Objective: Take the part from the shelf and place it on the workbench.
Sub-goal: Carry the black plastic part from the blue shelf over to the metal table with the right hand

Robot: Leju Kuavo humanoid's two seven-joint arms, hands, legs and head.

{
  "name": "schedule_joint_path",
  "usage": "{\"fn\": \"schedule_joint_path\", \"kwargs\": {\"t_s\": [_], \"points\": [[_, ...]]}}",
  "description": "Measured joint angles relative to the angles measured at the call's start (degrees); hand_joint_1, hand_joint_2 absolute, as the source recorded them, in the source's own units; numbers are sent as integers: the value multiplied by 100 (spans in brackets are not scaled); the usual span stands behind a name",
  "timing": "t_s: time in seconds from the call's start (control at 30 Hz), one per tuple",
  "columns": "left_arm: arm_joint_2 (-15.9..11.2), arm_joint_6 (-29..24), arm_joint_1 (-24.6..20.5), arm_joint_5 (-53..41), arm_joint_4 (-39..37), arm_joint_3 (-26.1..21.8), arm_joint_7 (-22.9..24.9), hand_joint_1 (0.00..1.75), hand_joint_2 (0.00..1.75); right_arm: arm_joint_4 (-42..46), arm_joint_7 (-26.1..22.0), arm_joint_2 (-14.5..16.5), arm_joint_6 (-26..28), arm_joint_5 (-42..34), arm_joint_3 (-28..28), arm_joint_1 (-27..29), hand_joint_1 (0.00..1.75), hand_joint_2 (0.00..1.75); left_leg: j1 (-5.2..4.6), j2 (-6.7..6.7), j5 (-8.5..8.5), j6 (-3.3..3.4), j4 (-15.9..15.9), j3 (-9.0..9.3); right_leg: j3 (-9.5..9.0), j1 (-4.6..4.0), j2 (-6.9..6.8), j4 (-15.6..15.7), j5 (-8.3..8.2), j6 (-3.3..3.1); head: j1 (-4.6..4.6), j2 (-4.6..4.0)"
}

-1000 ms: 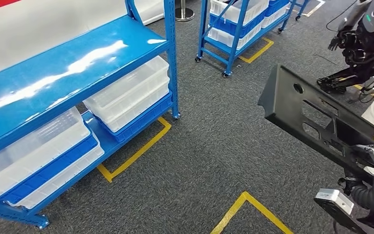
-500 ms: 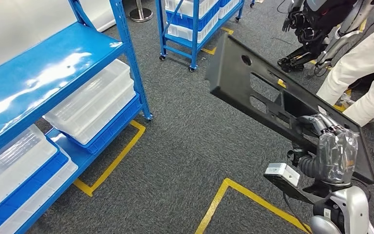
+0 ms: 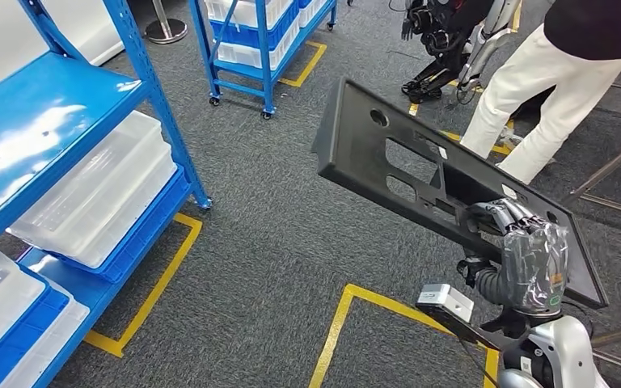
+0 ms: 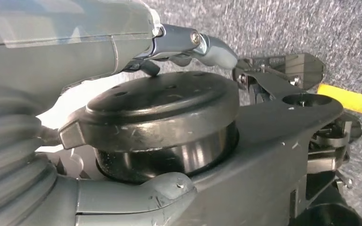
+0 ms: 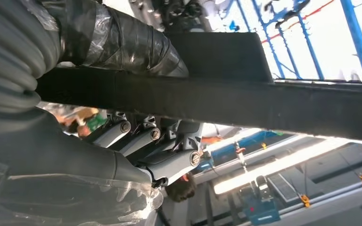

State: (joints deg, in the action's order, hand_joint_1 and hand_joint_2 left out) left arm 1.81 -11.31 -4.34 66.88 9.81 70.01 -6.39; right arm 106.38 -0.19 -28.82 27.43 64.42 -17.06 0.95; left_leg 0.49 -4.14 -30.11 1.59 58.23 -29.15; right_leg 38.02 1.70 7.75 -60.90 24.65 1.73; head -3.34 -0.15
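The part is a long black plastic panel (image 3: 420, 174) with cut-outs and a round hole, held tilted in the air over the grey carpet. My right hand (image 3: 525, 250), wrapped in clear film, grips the panel's near lower edge, with its fingers (image 3: 497, 214) curled through a cut-out. In the right wrist view the panel's dark edge (image 5: 245, 101) crosses the picture with the fingers (image 5: 155, 141) hooked under it. The left hand's grey cover (image 4: 66, 42) shows in the left wrist view; how its fingers lie is unclear.
A blue shelf (image 3: 48, 113) stands at the left, with clear bins (image 3: 97, 194) on its lower level. A wheeled blue rack (image 3: 251, 48) is at the back. A person in white trousers (image 3: 550, 89) stands close behind the panel. Yellow tape (image 3: 348, 315) marks the floor.
The camera has turned right, so the shelf slides left in the picture and the person comes into view. The panel stays in my right hand.
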Motion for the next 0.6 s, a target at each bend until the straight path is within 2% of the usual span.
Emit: {"fn": "schedule_joint_path", "kwargs": {"t_s": [0.03, 0.1, 0.13, 0.17, 0.2, 0.23, 0.27, 0.3, 0.37, 0.4, 0.47, 0.5, 0.53, 0.6], "points": [[2, -1, 1, -2, 1, 0, 1, 0, 175, 4, 1, -1, 0, 3, -12, 2, 175, 175, 4, 94, 27, 36, -39, 18, 61, -14, -140, -115, 71, 21, 8, 0], [2, -3, 8, -2, 2, 0, 1, 0, 175, 10, -1, 2, -2, 7, -31, -2, 175, 175, -16, 280, 50, 75, -79, 37, 324, -44, -548, -679, 371, 43, 24, 0], [0, -4, 12, -1, 2, 0, 1, 0, 175, 10, -2, 4, -3, 8, -39, -1, 175, 175, -34, 371, 48, 85, -79, 35, 497, -42, -671, -1047, 531, 54, 23, 0], [-2, -4, 14, -1, 2, 0, 1, 0, 175, 10, -2, 5, -5, 8, -52, 5, 175, 175, -51, 461, 43, 90, -77, 33, 631, -36, -732, -1339, 627, 59, 25, 0], [-4, -4, 14, -1, 2, 0, 1, 0, 175, 9, -1, 6, -7, 8, -64, 12, 175, 175, -65, 550, 34, 94, -77, 35, 677, -32, -761, -1460, 631, 57, 25, 0], [-4, -4, 13, -1, 2, 0, 2, 0, 175, 9, 0, 6, -8, 8, -74, 16, 175, 175, -74, 633, 25, 94, -76, 42, 605, -35, -777, -1361, 537, 46, 25, 0], [-3, -3, 13, -3, 2, 1, 4, 0, 175, 9, 1, 6, -8, 8, -83, 17, 175, 175, -80, 711, 11, 90, -77, 56, 417, -46, -813, -1049, 369, 26, 25, 0], [-1, -3, 16, -8, 2, 2, 7, 0, 175, 10, 2, 6, -7, 8, -86, 14, 175, 175, -84, 785, -7, 83, -78, 75, 178, -73, -912, -635, 229, -7, 24, 0], [4, -3, 22, -39, 2, 8, 16, 0, 175, 16, 2, 5, -2, 11, -93, 14, 175, 175, -103, 905, -46, 48, -76, 104, -160, -157, -1094, -29, 90, -103, 24, 0], [6, -5, 22, -65, 2, 13, 20, 0, 175, 22, 5, 3, 4, 19, -95, 29, 175, 175, -110, 956, -62, 23, -80, 114, -208, -195, -1131, 75, 107, -149, 24, 0], [10, -17, 11, -109, 2, 34, 28, 0, 175, 56, 27, -9, 21, 44, -97, 125, 175, 175, -121, 1048, -93, -27, -98, 144, -214, -217, -1022, 107, 107, -219, 23, 0], [11, -28, 8, -125, 2, 46, 29, 0, 175, 86, 43, -20, 37, 58, -95, 207, 175, 175, -117, 1010, -135, -53, -73, 152, -235, -204, -970, 144, 99, -247, 22, 0], [12, -40, 8, -132, 2, 60, 27, 0, 175, 121, 60, -35, 57, 70, -92, 286, 175, 175, -111, 912, -224, -73, 37, 120, -261, -185, -919, 184, 88, -280, 20, 0], [11, -61, 1, -138, 2, 80, 15, 0, 175, 193, 83, -58, 115, 87, -79, 425, 175, 175, -89, 616, -540, -103, 592, -113, -296, -153, -819, 231, 74, -335, 17, 0]]}}
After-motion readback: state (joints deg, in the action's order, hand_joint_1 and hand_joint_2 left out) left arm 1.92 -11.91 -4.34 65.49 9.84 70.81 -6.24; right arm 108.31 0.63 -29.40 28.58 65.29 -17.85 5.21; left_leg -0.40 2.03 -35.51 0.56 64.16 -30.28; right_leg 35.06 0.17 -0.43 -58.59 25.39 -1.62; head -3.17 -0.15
